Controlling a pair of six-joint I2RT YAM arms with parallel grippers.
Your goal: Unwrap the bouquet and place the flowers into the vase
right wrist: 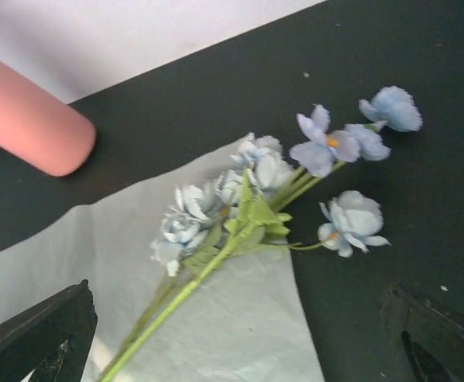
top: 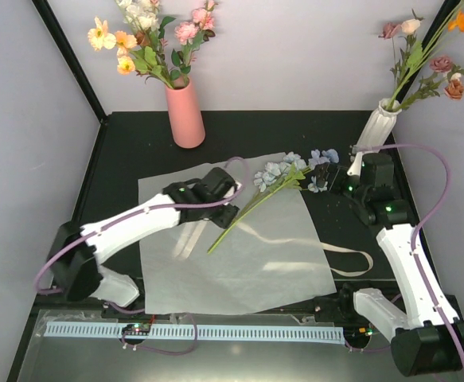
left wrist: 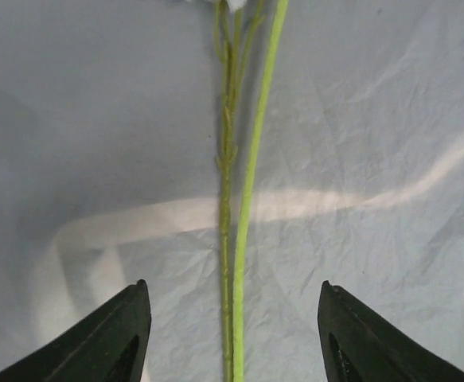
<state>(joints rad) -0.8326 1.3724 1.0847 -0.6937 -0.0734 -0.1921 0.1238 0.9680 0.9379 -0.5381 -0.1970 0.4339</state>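
The white paper (top: 247, 267) lies spread flat on the black table, unwrapped. Light blue flowers (top: 291, 171) lie on it, their green stems (left wrist: 239, 239) running down-left and their heads (right wrist: 216, 207) partly over the paper's far right edge. My left gripper (top: 230, 211) hangs well above the stems, open, one finger (left wrist: 120, 334) on each side without touching them. My right gripper (top: 345, 177) is open above the table just right of the blue heads, holding nothing. The white ribbed vase (top: 377, 126) stands at the back right with orange, pink and cream flowers (top: 423, 56) in it.
A salmon-pink vase (top: 185, 113) with yellow, pink and white flowers stands at the back, left of centre. The cream ribbon (top: 351, 253) lies loose off the paper's right edge. Grey walls and black frame posts close in the table.
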